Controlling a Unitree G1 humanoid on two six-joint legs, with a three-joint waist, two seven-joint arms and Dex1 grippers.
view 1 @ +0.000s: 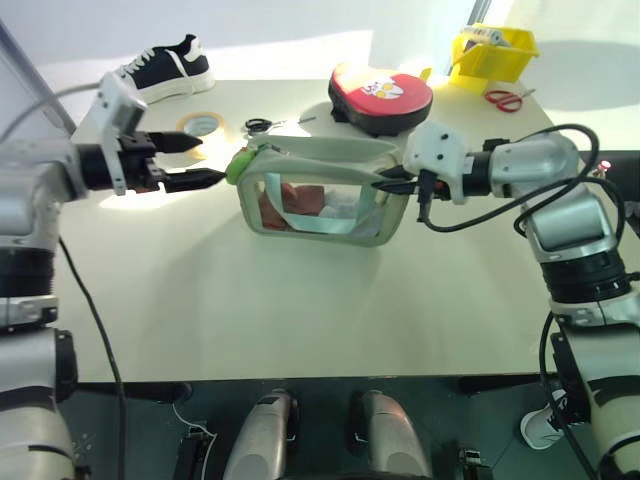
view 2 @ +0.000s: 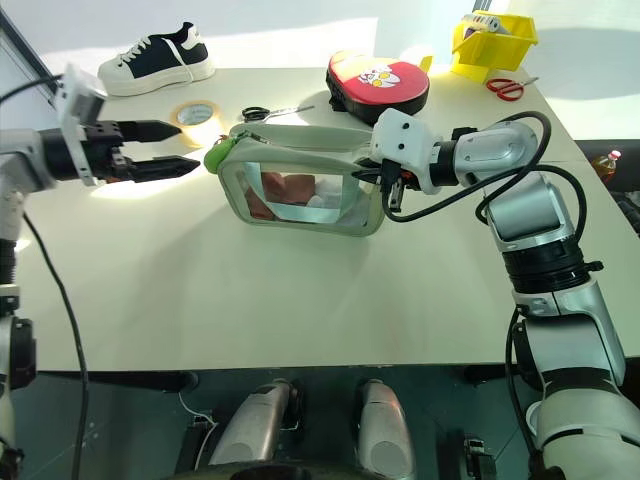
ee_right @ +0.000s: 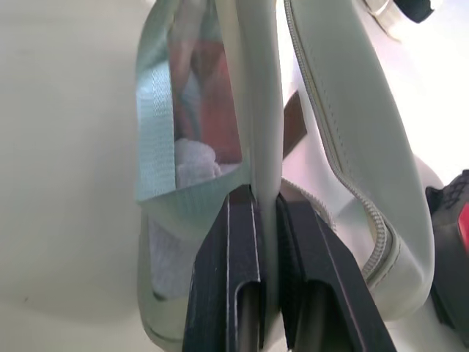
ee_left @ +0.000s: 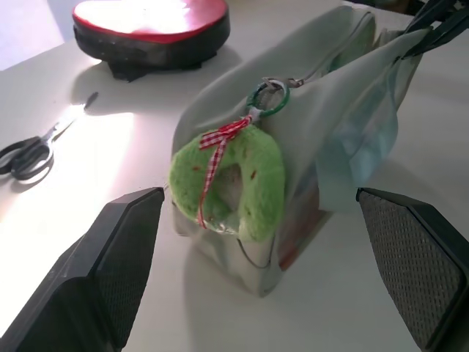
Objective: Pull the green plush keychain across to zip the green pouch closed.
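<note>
Here the boxy pale sage-green pouch with clear plastic sides (view 1: 322, 195) sits near the middle of the white table (view 1: 300, 310), a bit toward the far edge, reddish and pale contents visible through the side. Top zipper looks unzipped, fabric flaps apart. The small lime-green fuzzy ring-shaped plush keychain (ee_left: 229, 180) with a red checked ribbon hangs from a ring at the pouch's left end, resting against that end wall. Left gripper (view 1: 196, 163) is level, just beside the keychain on its left, fingers spread wide with nothing between them, not touching it. Right gripper (ee_right: 265, 220) is at the pouch's right end, two black fingers (ee_right: 231, 279) clamped on a thin fold of the pouch fabric. Behind the pouch toward the far edge: a round red zip case with a cartoon print (view 1: 381, 95), black-handled scissors (view 1: 262, 125), a roll of yellowish tape (view 1: 201, 124). A black-and-white sneaker (view 1: 165, 65) at the far left corner, a yellow plastic bin (view 1: 492, 48) and red-handled scissors (view 1: 506, 99) at the far right corner.
</note>
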